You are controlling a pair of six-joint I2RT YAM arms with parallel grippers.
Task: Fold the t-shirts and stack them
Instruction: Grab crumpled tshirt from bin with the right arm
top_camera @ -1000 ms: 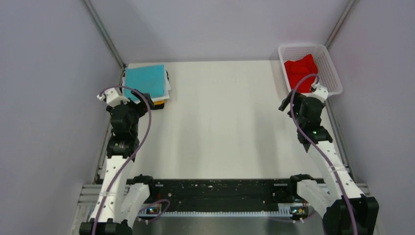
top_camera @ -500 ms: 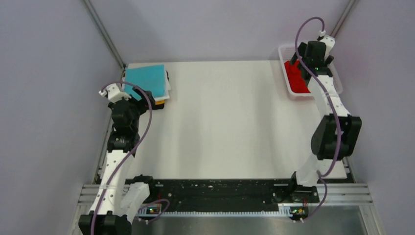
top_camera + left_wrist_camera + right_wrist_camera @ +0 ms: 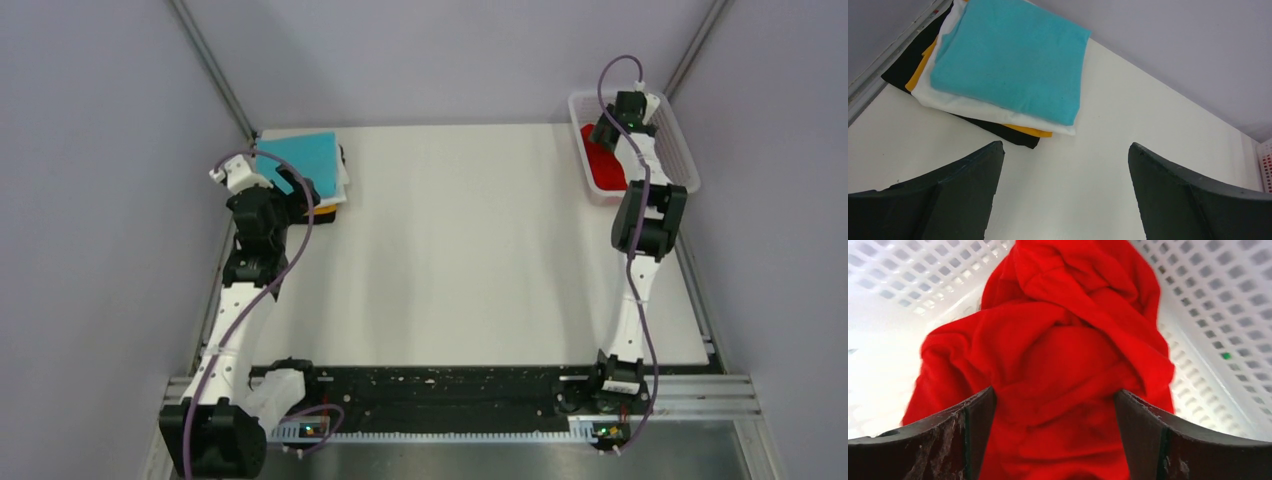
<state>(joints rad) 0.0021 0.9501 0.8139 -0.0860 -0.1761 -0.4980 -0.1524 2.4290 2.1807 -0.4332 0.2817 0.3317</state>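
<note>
A crumpled bright red t-shirt (image 3: pixel 1068 355) lies in the white mesh basket (image 3: pixel 680 160) at the back right; part of it shows in the top view (image 3: pixel 602 165). My right gripper (image 3: pixel 1055 400) is open, its jaws wide apart on either side of a bunch of the red cloth. A stack of folded shirts sits at the back left: teal on top (image 3: pixel 1013 55), then white (image 3: pixel 973 107), orange (image 3: pixel 1030 131) and black (image 3: pixel 1008 134). The stack also shows in the top view (image 3: pixel 305 162). My left gripper (image 3: pixel 1063 155) is open and empty, just in front of the stack.
The white table (image 3: pixel 460 240) is walled by grey panels on three sides. A metal rail (image 3: pixel 883 75) runs along the left edge beside the stack. The basket's mesh walls (image 3: pixel 1208 295) surround the red shirt closely.
My right arm has swung up from beside the basket, reached over it and lowered its gripper onto the red shirt. The left arm has shifted slightly toward the stack.
</note>
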